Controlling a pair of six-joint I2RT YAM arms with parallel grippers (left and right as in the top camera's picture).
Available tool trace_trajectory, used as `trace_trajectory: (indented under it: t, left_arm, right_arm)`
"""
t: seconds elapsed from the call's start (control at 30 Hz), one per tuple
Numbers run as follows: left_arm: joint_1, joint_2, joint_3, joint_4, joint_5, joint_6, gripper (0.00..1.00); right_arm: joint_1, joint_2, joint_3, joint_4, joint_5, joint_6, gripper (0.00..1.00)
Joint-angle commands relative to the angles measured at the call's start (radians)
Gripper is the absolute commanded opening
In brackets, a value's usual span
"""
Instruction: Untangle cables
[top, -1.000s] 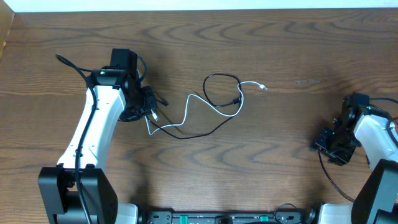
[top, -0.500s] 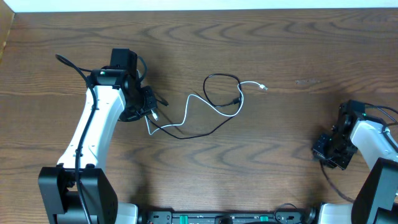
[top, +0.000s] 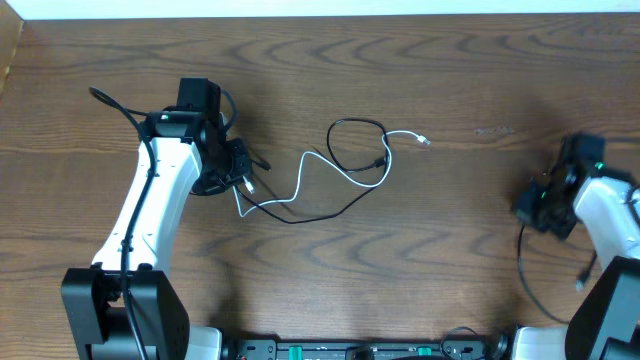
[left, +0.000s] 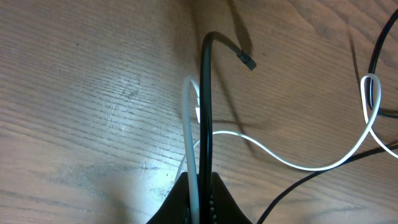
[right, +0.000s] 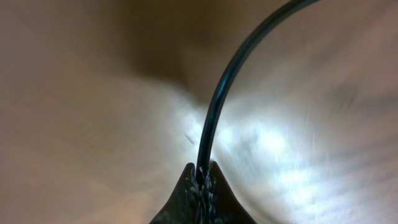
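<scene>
Left end effector (left: 199, 202) is clenching two cords at once: the thin white charging cord (left: 189, 130) and the thin black charging cord (left: 205, 112), side by side between the fingertips. The black one's short free end with its plug (left: 247, 61) is sticking up past the grip.

Right end effector (right: 200, 177) is also clamped down, on a second black cord (right: 217, 106). That view is blurred, so I can't tell more about it. Overhead, that cord is trailing down towards the robot base, well apart from the tangle.

Out from the left grip, the white and black cords are running together across the brown wood-grain surface (top: 450, 300) and crossing each other several times mid-table. Farther out, the black one is forming a loop (top: 356, 122). The white one is ending just beyond it at a small silver-tipped plug (top: 425, 143).

Step, as I read it: one cord is looking separated on the right, and the remaining white/black pair is being held at its left end.

Next move: probably the right arm is needed at the far loop or the white plug, pulling away from the left grip. The left would need to let go of one cord first, otherwise both will drag together.

No containers in view.
</scene>
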Motion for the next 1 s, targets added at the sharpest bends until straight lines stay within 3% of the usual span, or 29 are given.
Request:
trace_trajectory:
  t: [0.0, 0.33, 0.97]
  left_arm:
    - [0.000, 0.004, -0.002, -0.011, -0.002, 0.016, 0.07]
    - [0.000, 0.004, -0.002, -0.014, -0.002, 0.016, 0.08]
    - [0.000, 0.004, -0.002, -0.015, -0.002, 0.016, 0.07]
  right_arm:
    - [-0.013, 0.001, 0.147, 0.010, 0.029, 0.006, 0.01]
    - [-0.102, 0.001, 0.420, 0.159, 0.260, 0.081, 0.01]
    - [-0.239, 0.007, 0.429, 0.220, 0.287, 0.140, 0.03]
